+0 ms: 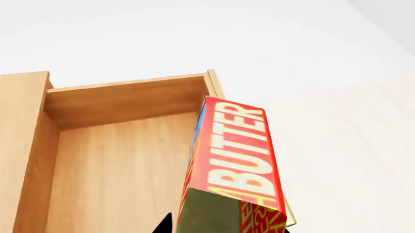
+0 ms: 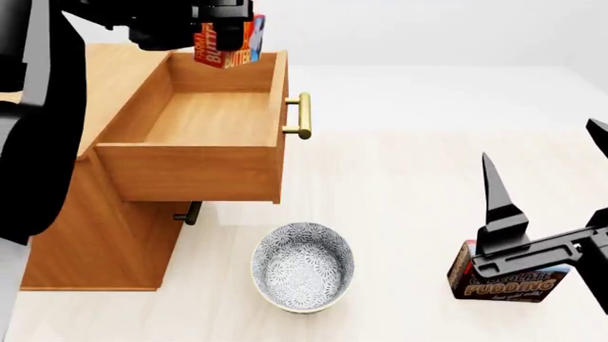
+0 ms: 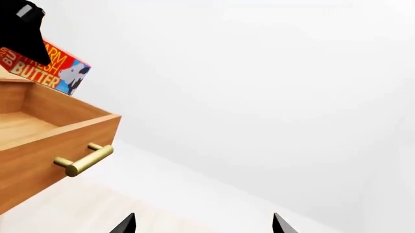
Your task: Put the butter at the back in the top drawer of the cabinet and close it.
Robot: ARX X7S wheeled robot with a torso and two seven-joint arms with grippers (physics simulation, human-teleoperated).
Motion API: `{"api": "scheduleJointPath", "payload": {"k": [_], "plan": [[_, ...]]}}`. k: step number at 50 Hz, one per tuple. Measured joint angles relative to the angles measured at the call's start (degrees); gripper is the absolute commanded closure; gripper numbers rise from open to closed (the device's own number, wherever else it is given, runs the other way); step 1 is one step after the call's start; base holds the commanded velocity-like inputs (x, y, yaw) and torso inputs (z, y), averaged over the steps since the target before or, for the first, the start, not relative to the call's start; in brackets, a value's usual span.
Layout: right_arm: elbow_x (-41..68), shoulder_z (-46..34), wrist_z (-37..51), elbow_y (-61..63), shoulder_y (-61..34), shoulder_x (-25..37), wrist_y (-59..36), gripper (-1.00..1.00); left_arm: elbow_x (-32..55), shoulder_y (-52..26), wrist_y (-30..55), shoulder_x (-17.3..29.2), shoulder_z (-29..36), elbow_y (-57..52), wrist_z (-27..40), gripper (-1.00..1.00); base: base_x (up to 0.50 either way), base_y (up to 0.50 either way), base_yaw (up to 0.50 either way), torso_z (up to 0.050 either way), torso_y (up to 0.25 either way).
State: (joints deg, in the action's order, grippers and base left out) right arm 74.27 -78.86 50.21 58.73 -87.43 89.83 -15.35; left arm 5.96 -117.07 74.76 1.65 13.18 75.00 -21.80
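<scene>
The butter point(image 1: 233, 165), a red-orange carton with yellow lettering, hangs in my left gripper point(image 2: 224, 28), which is shut on it. In the head view the butter point(image 2: 228, 44) is over the far edge of the top drawer point(image 2: 209, 114), near the corner by its brass handle point(image 2: 301, 115). The top drawer point(image 1: 116, 160) is pulled out of the cabinet point(image 2: 105, 242) and its wooden floor is bare. My right gripper point(image 2: 546, 167) stands open and holds nothing, far right of the cabinet. The right wrist view shows the butter point(image 3: 48, 68) above the drawer point(image 3: 58, 141).
A patterned bowl point(image 2: 302, 267) stands on the floor in front of the drawer. A dark-brown pudding box point(image 2: 508, 283) sits under my right arm. A lower drawer's handle point(image 2: 190, 212) pokes out beneath the open drawer.
</scene>
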Motion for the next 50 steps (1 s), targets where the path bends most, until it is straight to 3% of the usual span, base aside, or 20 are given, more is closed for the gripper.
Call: {"api": "scheduleJointPath", "payload": {"k": [11, 34, 50], "plan": [[-1.2, -0.4, 1.0, 0.7, 0.8, 0.1, 0.4, -1.00, -3.0, 1.9, -0.4, -1.0, -4.2, 0.0, 2.8, 1.00, 0.00, 0.00, 0.00, 0.001, 0.001], [-3.3, -1.4, 2.3, 0.6, 2.6, 0.2, 1.8, -1.00, 2.0, 5.3, -1.4, -1.6, -3.7, 0.0, 9.7, 1.00, 0.00, 0.00, 0.00, 0.000, 0.001], [-3.4, -1.3, 2.8, 0.6, 3.1, 0.2, 1.8, -1.00, -0.7, 6.7, -1.5, -1.6, -7.1, 0.0, 11.5, 1.00, 0.00, 0.00, 0.00, 0.000, 0.001]]}}
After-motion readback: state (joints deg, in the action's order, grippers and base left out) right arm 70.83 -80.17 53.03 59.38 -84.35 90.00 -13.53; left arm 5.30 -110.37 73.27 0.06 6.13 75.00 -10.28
